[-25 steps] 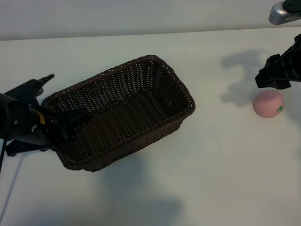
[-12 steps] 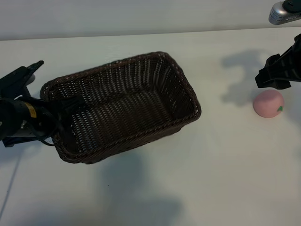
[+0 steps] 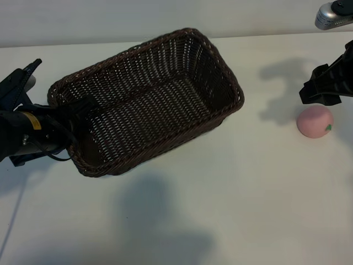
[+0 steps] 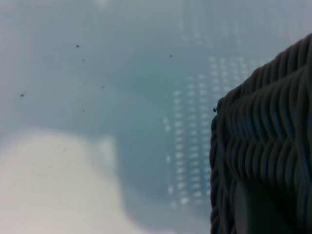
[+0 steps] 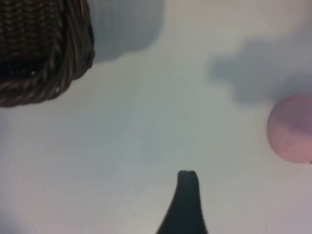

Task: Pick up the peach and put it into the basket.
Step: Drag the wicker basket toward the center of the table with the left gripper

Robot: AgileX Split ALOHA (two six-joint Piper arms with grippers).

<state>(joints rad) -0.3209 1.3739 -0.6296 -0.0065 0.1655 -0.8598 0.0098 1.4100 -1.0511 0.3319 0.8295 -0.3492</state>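
the left gripper (image 3: 74, 118) sits at the near left of the table (image 3: 231, 210), its 2 fingers pinching the short left wall of the basket (image 3: 149, 105), 1 finger inside the wall and 1 outside. the dark-brown wicker basket hangs from that grip, tilted, with its far right end raised off the white surface and a soft shadow spread on the table beneath it. the left wrist view shows only a corner of the woven wall (image 4: 265, 161) close up, with pale table below. the basket holds nothing.

further right, the peach (image 3: 315, 121) lies on the table, well apart from the basket, its small green mark facing the right edge. nothing touches it. just behind and above it hovers the right gripper (image 3: 322, 91), its claw spread wide and holding nothing; its shadow falls on the table between the basket and the fruit. in the right wrist view, 1 dark fingertip (image 5: 186, 187) points at bare table, the peach (image 5: 291, 127) off to one side and the braided basket rim (image 5: 73, 58) at the other.

at the far right corner a grey metal fitting (image 3: 333, 15) pokes into view.
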